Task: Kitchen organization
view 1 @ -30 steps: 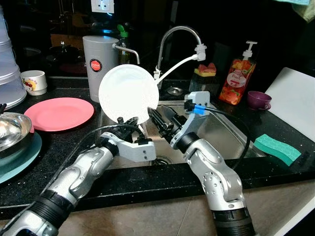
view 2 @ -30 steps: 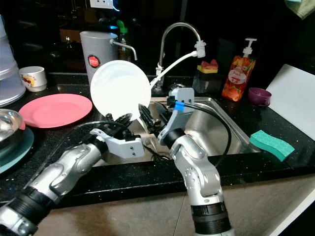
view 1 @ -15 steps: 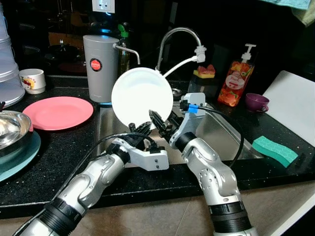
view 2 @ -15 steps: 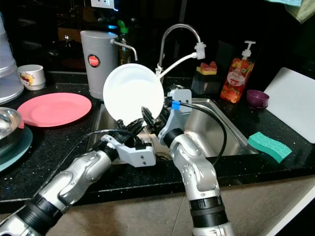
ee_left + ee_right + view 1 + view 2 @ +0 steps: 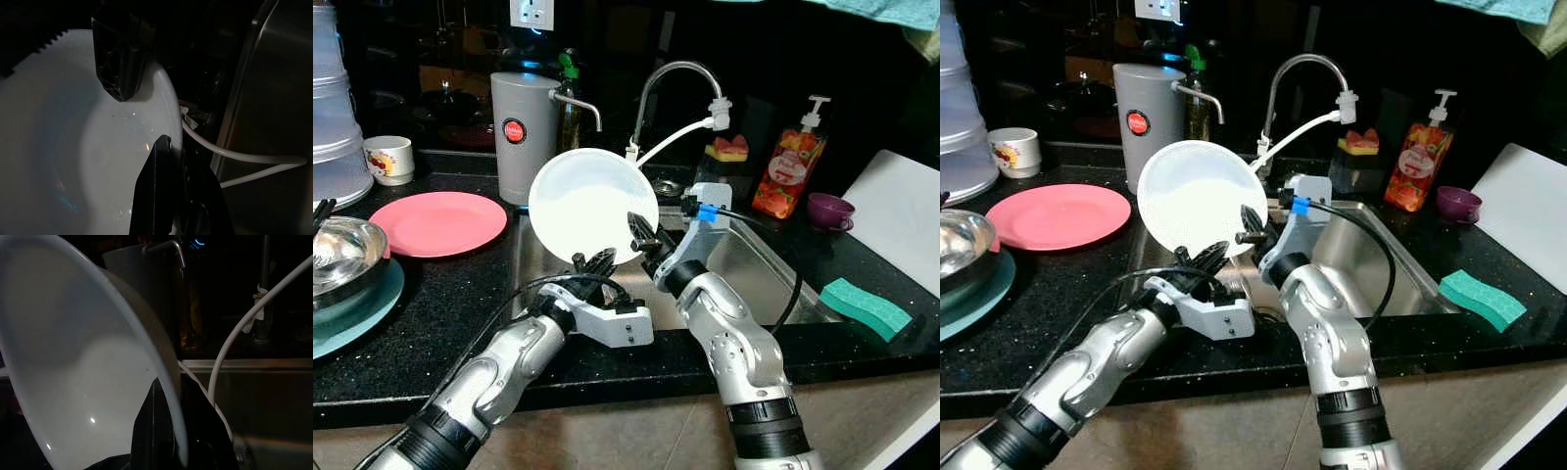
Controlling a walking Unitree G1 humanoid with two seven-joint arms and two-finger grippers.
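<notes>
With both the left gripper (image 5: 592, 264) and right gripper (image 5: 641, 235) seemingly clamped on its rim, the white bowl (image 5: 590, 204) could slip into the sink (image 5: 759, 269) if either loosens.

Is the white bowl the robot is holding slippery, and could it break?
Probably slippery: the white bowl looks glossy. The right gripper pinches only its rim, so it might twist or slide. It looks rigid, maybe ceramic, and is held over the metal sink, so a drop could crack it.
</notes>
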